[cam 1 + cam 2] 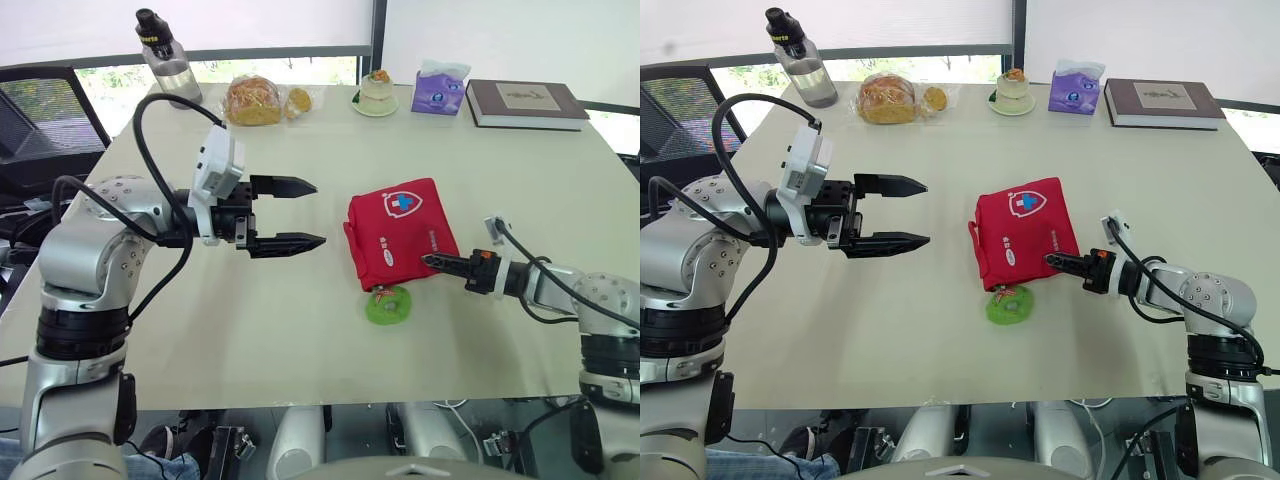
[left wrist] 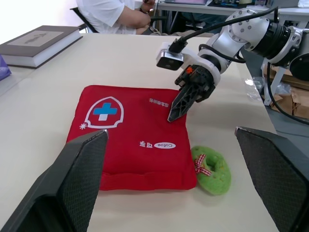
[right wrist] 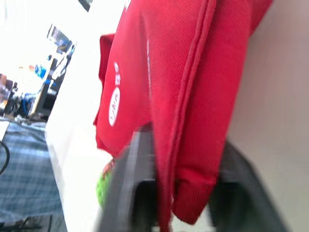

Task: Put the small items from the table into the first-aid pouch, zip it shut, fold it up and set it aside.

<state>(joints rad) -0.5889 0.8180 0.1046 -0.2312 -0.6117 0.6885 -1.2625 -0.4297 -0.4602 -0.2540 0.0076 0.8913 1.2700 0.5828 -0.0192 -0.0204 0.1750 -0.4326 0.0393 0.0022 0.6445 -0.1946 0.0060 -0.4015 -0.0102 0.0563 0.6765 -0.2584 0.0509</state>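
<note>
My left tool (image 2: pixel 171 131) stood with its two black fingers (image 2: pixel 72 188) spread wide, touching nothing. Beyond them the red first-aid pouch (image 2: pixel 130 140) lay flat on the tabletop (image 2: pixel 145 58), white cross badge up. A green ring-shaped item (image 2: pixel 212 166) with a checked bow touched its corner. My right tool (image 2: pixel 174 115) came down, fingers together, on the pouch's edge. A book (image 2: pixel 38 43) lay well apart.

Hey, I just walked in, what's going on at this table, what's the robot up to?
The robot's right gripper is pinching the near right edge of the red fabric first-aid pouch, which lies on the pale table; the right wrist view shows red fabric caught in its grip. The left gripper is open, held to the pouch's left and touching nothing. A small round green item with a red-and-white bow lies outside the pouch, against its near edge.
</note>
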